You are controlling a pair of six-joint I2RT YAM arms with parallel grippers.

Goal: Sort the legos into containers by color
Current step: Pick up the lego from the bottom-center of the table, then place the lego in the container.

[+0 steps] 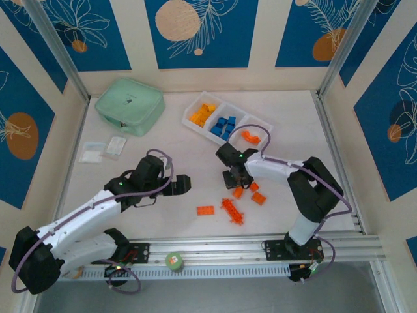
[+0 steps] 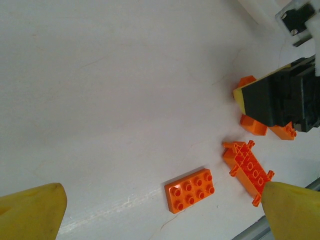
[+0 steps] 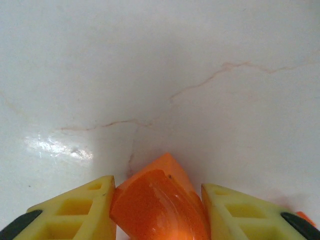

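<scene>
My right gripper [image 3: 159, 202] is shut on an orange-red curved lego [image 3: 160, 210], low over the white table. From above, that gripper [image 1: 236, 182] stands among loose orange-red legos [image 1: 258, 199]. A flat studded orange-red plate [image 2: 190, 190] and an orange-red frame piece [image 2: 248, 171] lie ahead of my open left gripper [image 2: 162, 212], which holds nothing. The left gripper [image 1: 186, 184] hovers left of the plate [image 1: 205, 210]. The white tray [image 1: 192, 107] has three containers: yellow-orange legos [image 1: 203, 115], blue legos [image 1: 225, 126], and one orange-red arch [image 1: 250, 137].
A mint-green zip case [image 1: 130, 104] sits at the back left, with clear packets [image 1: 104, 150] in front of it. A green roll [image 1: 174, 261] rests on the metal rail [image 1: 260, 248] at the near edge. Walls enclose the table on three sides.
</scene>
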